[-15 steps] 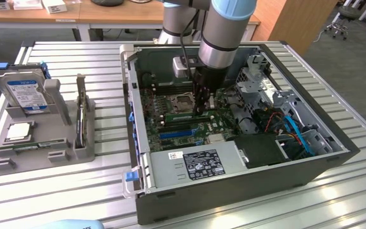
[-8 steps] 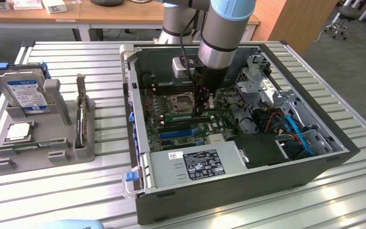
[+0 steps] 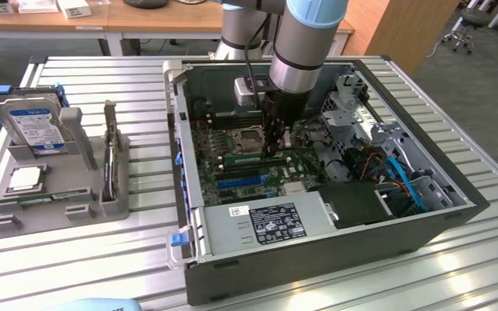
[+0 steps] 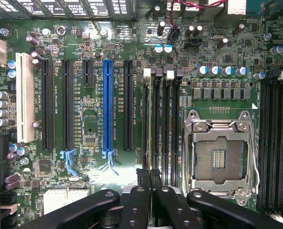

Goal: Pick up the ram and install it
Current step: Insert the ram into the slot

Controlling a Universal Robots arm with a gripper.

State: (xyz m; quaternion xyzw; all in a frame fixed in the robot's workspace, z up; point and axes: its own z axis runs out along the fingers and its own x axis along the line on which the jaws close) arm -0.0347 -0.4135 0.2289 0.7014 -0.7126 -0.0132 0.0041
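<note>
one tool mid-frame in exterior view, pinching one ram edge-on over motherboard slots; one hard drive upper left.

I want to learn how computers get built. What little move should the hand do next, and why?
Probably push straight down a little. The hand looks shut on the ram, which stands edge-on along a slot.

The arm reaches straight down, its hand pinched nearly closed.
</note>
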